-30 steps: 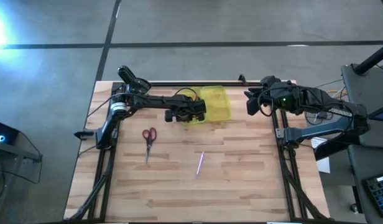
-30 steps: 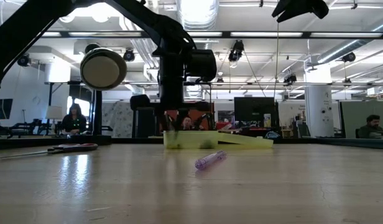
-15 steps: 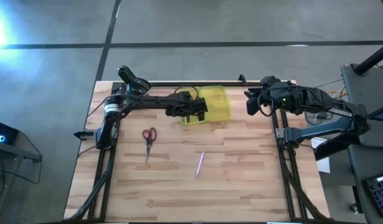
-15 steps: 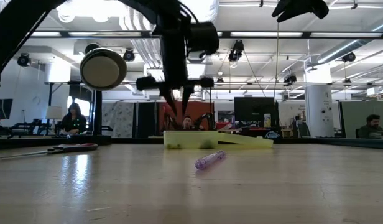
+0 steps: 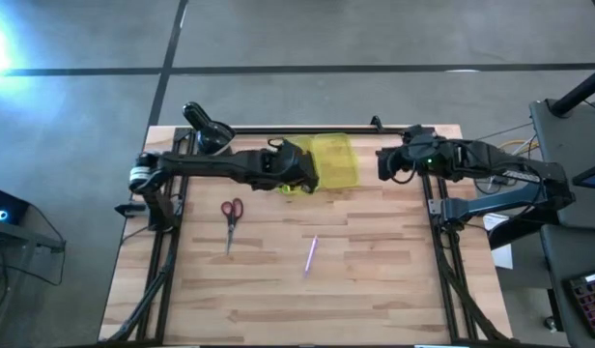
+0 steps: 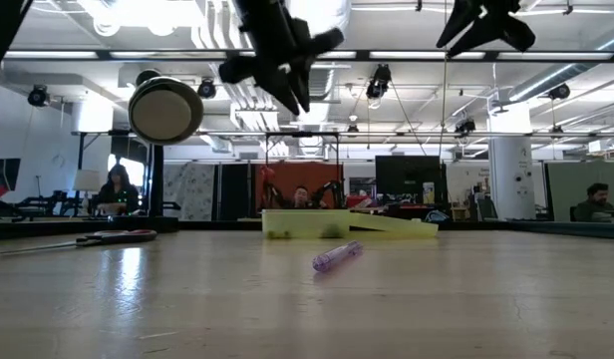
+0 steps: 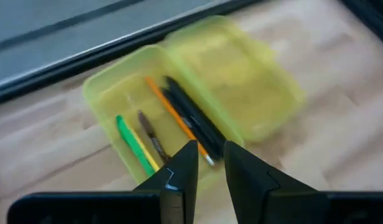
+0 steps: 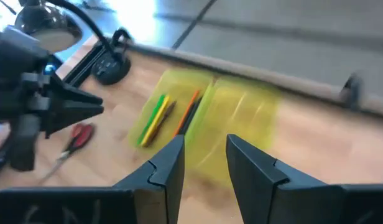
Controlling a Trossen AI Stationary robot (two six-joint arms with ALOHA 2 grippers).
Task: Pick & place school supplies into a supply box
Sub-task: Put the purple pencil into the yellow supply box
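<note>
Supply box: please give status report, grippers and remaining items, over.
Left gripper open, empty, above supply box. Right gripper open, empty, raised at box's right. Pens inside box; scissors and purple pen on table. Nothing blocking.

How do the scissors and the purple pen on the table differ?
The scissors have red handles and metal blades; the pen is one slim purple stick. The scissors lie nearer the table's left edge, the pen near its middle. Both lie flat on the wood, outside the yellow box.

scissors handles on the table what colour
Red; the scissors show it best in the high view, lying left of the purple pen.
</note>
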